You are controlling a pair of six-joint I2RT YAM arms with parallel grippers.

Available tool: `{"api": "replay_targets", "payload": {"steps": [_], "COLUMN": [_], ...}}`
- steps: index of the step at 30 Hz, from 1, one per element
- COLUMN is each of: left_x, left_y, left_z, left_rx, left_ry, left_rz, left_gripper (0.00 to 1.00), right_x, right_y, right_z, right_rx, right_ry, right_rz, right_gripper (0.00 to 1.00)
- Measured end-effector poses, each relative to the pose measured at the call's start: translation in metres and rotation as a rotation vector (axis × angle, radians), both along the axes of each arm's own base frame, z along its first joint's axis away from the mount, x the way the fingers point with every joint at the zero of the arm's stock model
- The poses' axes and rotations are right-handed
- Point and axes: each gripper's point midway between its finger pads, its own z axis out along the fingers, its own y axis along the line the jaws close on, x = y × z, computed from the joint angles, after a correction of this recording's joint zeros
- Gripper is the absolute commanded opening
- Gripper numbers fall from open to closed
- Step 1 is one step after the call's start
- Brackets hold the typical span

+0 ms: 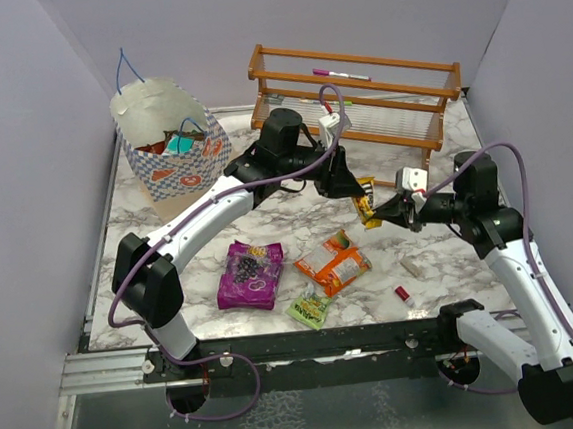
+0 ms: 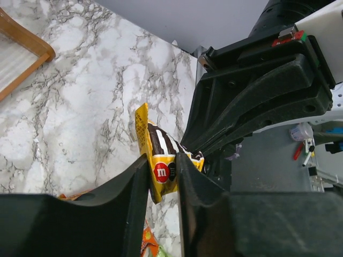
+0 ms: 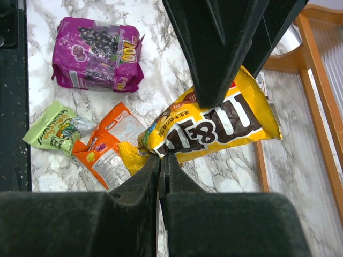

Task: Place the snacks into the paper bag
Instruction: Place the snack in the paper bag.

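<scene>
The yellow packet [image 1: 366,207] is held up off the worktop [image 1: 287,224], caught between the two sets of jaws. The right jaws are pressed together on one thin corner of it. The left jaws are clamped on its opposite edge, and the packet fills the gap, touched by both fingers [image 2: 128,198].

Well away to the far left of the left jaws, the paper bag [image 1: 178,176] is seen standing upright with its mouth open. A teal packet [image 1: 187,141] and a reddish-brown one [image 1: 165,143] can be made out inside it, though how many more lie beneath cannot be told.

Below the jaws, on the near side, three packets are left lying flat on the worktop. The purple packet [image 1: 250,275] is furthest left and the orange packet [image 1: 333,266] is nearly under the held one. The small light-green packet [image 1: 311,308] is tucked just beside the orange one's near corner.
</scene>
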Motion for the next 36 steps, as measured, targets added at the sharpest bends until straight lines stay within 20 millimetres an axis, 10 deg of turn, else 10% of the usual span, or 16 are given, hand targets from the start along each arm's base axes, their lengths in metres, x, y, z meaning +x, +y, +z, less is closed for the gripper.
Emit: {"api": "replay_targets", "payload": {"steps": [8,24,36], "left_x": [-0.001,0.006,0.073], "left_y": [0.000,0.025,0.114], "left_z": [0.000,-0.001,0.113], "left_rx": [-0.003,0.091,0.247], "left_ry": [-0.003,-0.241,-0.795], "left_rz": [-0.006,0.038,0.511], "left_gripper": [0.08,0.00,0.00], "right_x": [0.000,-0.006,0.003], "right_y": [0.000,-0.007,-0.014], "right_z": [-0.002,-0.029,-0.033], "right_rx": [0.001,-0.006,-0.021], "right_ry": [-0.001,0.014,-0.015], "right_rz": [0.000,-0.068,-0.139], "right_gripper": [0.11,0.74,0.77]}}
